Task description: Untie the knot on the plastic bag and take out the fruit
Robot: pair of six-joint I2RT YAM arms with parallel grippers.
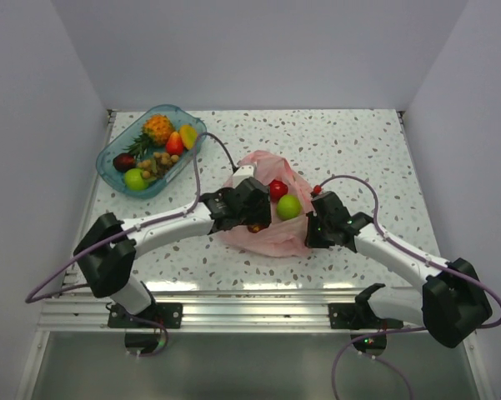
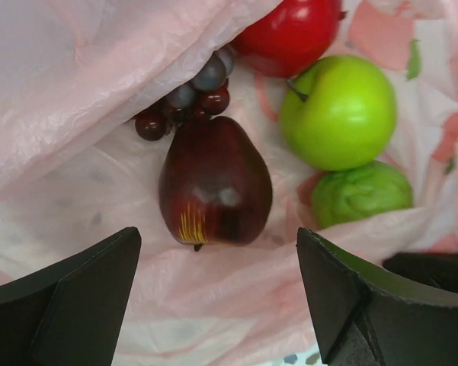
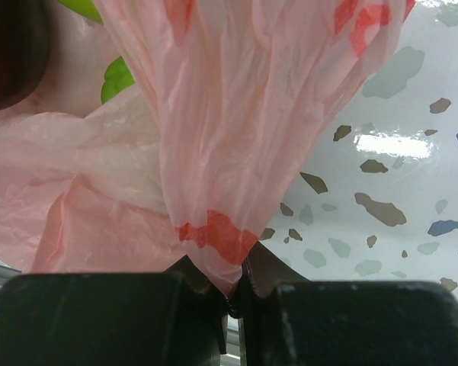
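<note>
The pear (image 2: 213, 183) lies inside the plastic bag (image 2: 61, 99), just ahead of the gap between the left gripper's (image 2: 217, 259) spread fingers. The grape bunch (image 2: 187, 99) sits beyond the pear, touching its far end and partly under a fold of the bag. Ahead of that gripper's right finger lies the lime (image 2: 360, 194), with the apple (image 2: 339, 110) touching its far side. Farther still, between grapes and apple, sits another round fruit (image 2: 289, 34).

The right gripper (image 3: 230, 286) pinches the bag's edge between its fingers. The bag spreads ahead and to its left, with the table (image 3: 396, 152) to its right.

Well left of and beyond the left gripper, the tray (image 1: 102, 160) holds the pineapple (image 1: 157, 129).
</note>
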